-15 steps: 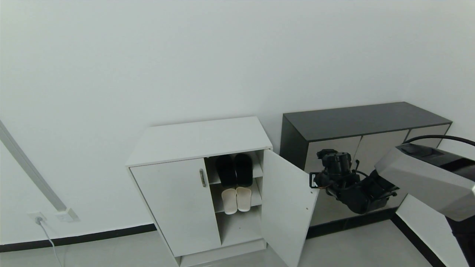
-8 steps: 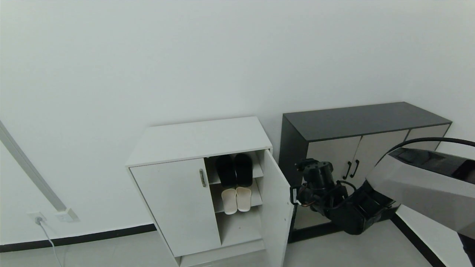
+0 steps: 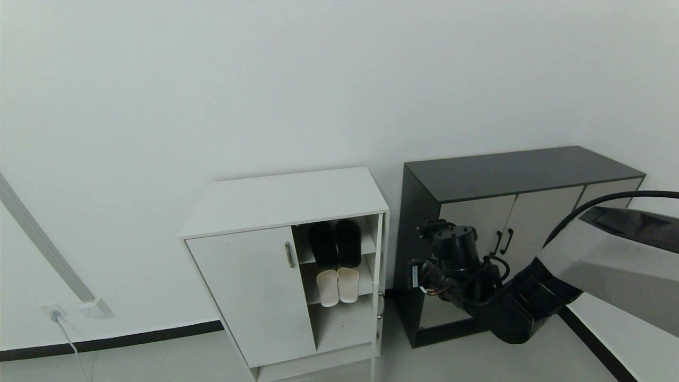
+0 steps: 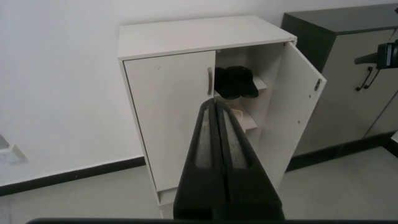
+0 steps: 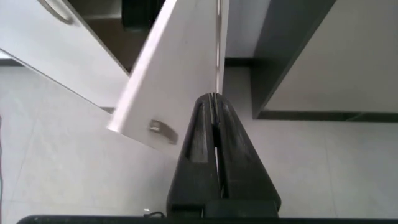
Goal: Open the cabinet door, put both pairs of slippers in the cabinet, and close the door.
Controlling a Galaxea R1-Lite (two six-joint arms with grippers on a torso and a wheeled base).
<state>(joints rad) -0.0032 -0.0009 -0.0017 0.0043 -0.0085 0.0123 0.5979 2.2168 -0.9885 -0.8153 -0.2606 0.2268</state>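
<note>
Head view: at lower centre we see the white two-door wooden cabinet (image 3: 286,199), its right door (image 3: 380,254) ajar, with black slippers (image 3: 335,243) shelved above cream slippers (image 3: 338,285). Left wrist view: our left gripper (image 4: 215,103) is pressed together, empty. Right wrist view: our right gripper (image 5: 214,98), likewise closed and empty, sits just beside that door's edge.

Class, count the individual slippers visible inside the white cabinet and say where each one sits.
4. Two black slippers lie side by side on the top shelf. Two cream slippers lie side by side on the shelf below. The closed left door may hide others.
</note>
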